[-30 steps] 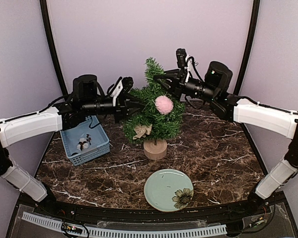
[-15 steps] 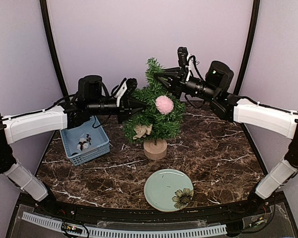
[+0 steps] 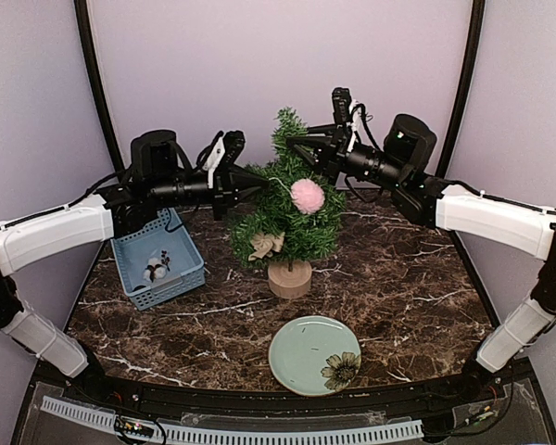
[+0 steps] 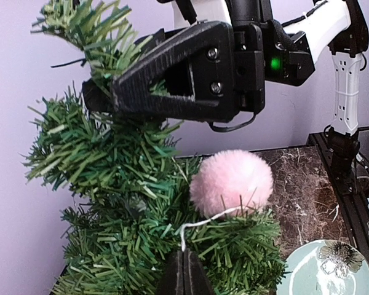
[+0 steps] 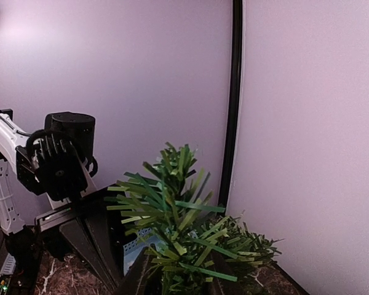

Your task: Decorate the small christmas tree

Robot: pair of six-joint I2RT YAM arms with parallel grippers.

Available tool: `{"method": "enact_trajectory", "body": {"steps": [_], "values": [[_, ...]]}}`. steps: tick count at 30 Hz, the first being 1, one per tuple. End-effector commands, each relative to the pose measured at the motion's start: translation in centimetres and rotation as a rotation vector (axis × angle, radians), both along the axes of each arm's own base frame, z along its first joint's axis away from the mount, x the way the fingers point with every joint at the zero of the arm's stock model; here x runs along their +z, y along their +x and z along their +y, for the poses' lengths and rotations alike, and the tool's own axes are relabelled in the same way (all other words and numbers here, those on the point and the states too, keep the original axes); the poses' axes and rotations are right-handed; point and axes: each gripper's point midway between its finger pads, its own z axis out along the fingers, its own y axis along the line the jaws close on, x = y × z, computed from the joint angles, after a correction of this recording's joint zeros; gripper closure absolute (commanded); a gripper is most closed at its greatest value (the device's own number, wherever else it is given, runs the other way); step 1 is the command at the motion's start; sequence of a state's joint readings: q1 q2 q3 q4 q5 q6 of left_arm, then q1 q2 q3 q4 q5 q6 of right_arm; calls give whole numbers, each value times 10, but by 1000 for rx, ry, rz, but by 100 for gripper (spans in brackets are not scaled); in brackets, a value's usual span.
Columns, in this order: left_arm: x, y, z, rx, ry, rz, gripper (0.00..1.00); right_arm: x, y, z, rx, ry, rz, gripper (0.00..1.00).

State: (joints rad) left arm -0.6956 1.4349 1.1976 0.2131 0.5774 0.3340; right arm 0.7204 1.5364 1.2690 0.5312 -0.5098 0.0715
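At the middle of the marbled desk [image 3: 426,278], in the overhead view, the small christmas tree [image 3: 287,218] is seen upright on its wooden stump. A pink pompom [image 3: 307,196] is hung on it, and it is flanked high up by the left tool [image 3: 258,185] and the right tool [image 3: 298,145]. In the left wrist view, the left tool is shown fully closed just below the pompom's white thread [image 4: 200,222]; whether the thread is pinched cannot be told. In the right wrist view, the right tool is shown partly parted, with a top sprig between its fingers [image 5: 141,276].
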Motion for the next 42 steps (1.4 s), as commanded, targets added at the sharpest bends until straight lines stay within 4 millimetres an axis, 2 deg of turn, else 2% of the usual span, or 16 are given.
{"method": "enact_trajectory", "body": {"steps": [1,6,9,13,19,26,31,35,42], "values": [[46,-7,8,1,-77,-82,100,21,-11,-8,-10,54,-41,66],[62,-12,2,-20,-89,-121,100,25,-15,-14,-27,62,-47,48],[65,-14,-5,-35,-75,-132,100,26,-18,-20,-36,69,-49,36],[77,-18,-11,-48,-75,-161,100,24,-23,-26,-49,67,-52,29],[84,-23,-18,-65,-73,-180,100,18,-31,-33,-53,43,-66,26],[86,-30,-27,-90,-59,-198,100,-13,-56,-35,29,-56,-93,23],[82,-30,-33,-98,-37,-186,100,-37,-53,-35,15,-135,-60,27],[76,-24,-28,-47,-23,-165,100,-54,-44,-38,-39,-185,-31,29],[58,-14,-17,49,19,-127,100,-69,-46,-48,-76,-216,-7,28]]}}
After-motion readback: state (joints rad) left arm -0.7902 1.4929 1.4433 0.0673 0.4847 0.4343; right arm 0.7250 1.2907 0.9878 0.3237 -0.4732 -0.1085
